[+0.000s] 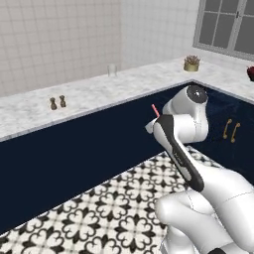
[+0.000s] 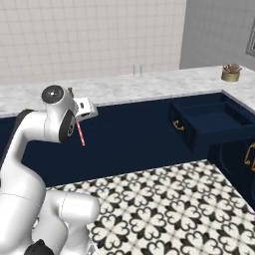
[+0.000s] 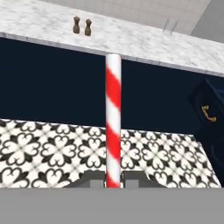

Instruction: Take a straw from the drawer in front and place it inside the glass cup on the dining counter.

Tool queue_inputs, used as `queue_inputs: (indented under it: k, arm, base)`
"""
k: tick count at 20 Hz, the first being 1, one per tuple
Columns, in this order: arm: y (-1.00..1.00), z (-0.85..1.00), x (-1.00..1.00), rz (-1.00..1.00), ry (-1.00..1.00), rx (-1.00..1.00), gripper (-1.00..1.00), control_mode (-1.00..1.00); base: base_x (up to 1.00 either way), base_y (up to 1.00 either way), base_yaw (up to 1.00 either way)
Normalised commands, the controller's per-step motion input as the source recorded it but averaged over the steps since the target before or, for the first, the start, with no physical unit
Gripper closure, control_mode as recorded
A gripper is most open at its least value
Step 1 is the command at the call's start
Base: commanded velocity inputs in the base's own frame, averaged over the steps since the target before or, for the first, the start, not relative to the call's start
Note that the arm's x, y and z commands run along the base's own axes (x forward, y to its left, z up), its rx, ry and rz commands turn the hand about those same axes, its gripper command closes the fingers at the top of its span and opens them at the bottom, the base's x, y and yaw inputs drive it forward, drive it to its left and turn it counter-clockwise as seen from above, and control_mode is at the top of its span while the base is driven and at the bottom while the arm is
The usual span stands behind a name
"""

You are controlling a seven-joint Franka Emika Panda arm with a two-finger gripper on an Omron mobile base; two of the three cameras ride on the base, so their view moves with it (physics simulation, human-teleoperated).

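— What are you holding?

— My gripper [image 3: 113,183] is clamped on the straw [image 3: 113,118]. In the hand view it stands up between my fingertips, striped red and white, crossing the navy base and reaching the edge of the counter [image 3: 52,30].

— Do the base cameras show that?

— Partly. From the left only the straw's tip [image 1: 155,109] sticks out behind my arm. From the right it hangs slanting below my hand [image 2: 80,133], over the navy front.

— Where's the cup?

— On the marble, by the wall, well apart from me: left view [image 1: 112,70], right view [image 2: 137,70], and faint at the top of the hand view [image 3: 169,27]. Two brown shakers [image 1: 57,102] stand further along.

— And the drawer?

— Pulled out; the right view shows most of it.
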Motion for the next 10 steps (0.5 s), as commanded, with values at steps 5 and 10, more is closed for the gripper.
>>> queue_inputs:
  k: [5, 10]
  arm:
    - [0.0, 0.0, 0.0, 0.0, 0.0, 0.0, 1.0, 1.0]
    - [0.0, 0.0, 0.0, 0.0, 0.0, 0.0, 1.0, 1.0]
  base:
    - [-0.3, 1.0, 0.0]
    - [-0.22, 1.0, 0.0]
